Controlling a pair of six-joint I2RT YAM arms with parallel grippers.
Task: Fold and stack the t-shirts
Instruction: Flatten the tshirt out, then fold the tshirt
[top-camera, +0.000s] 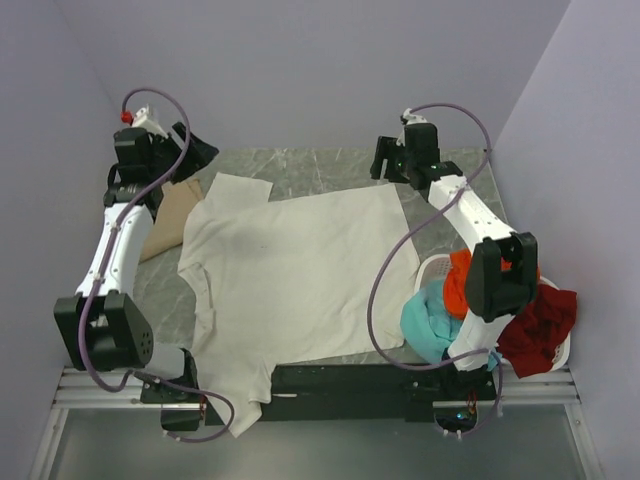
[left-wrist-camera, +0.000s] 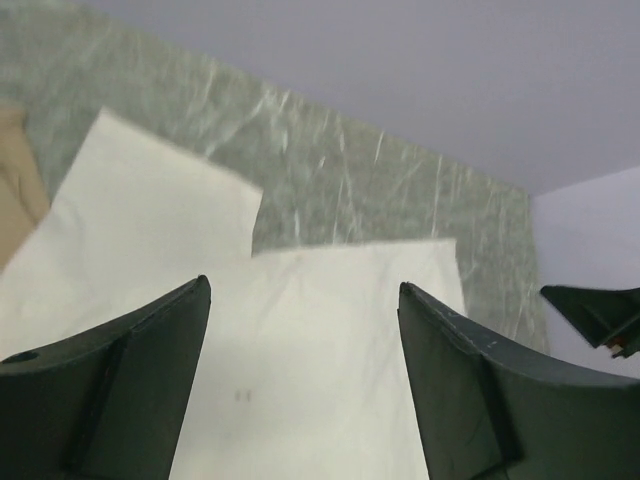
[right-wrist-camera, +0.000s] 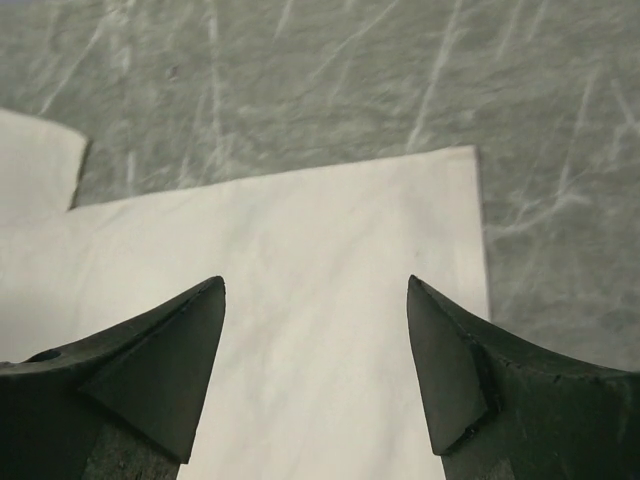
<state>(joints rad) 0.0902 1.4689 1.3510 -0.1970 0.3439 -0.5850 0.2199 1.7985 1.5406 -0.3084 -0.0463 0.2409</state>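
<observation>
**Cloth on the work surface.** The cream-white t-shirt (top-camera: 300, 270) lies spread open and mostly flat across the middle of the grey marbled tabletop (top-camera: 320, 165). One sleeve points to the far left. The straight far edge ends in a square corner at the far right. The near-left part of the garment runs over the tabletop's near edge beside the left arm's base. The tan t-shirt (top-camera: 170, 215) lies at the left side, partly under the cream-white one, with only a strip exposed.

**Left arm.** The left claw (top-camera: 190, 150) sits at the far-left corner, near the cream sleeve. In the left wrist view its two fingers stand well apart. The white cloth lies beyond them and nothing is between them.

**Right arm.** The right claw (top-camera: 385, 160) sits at the far-right corner of the cream-white t-shirt. Its fingers are spread wide and hold nothing, and the shirt's corner lies flat on the tabletop beyond them (whether either claw grazes the cloth cannot be told).

**Remaining stock.** The white basket (top-camera: 430, 268) stands at the near right, beside the right arm. It holds the teal t-shirt (top-camera: 430, 325) and the orange t-shirt (top-camera: 458, 280) in a bunched heap. The dark red t-shirt (top-camera: 540, 325) hangs over its right rim.
</observation>
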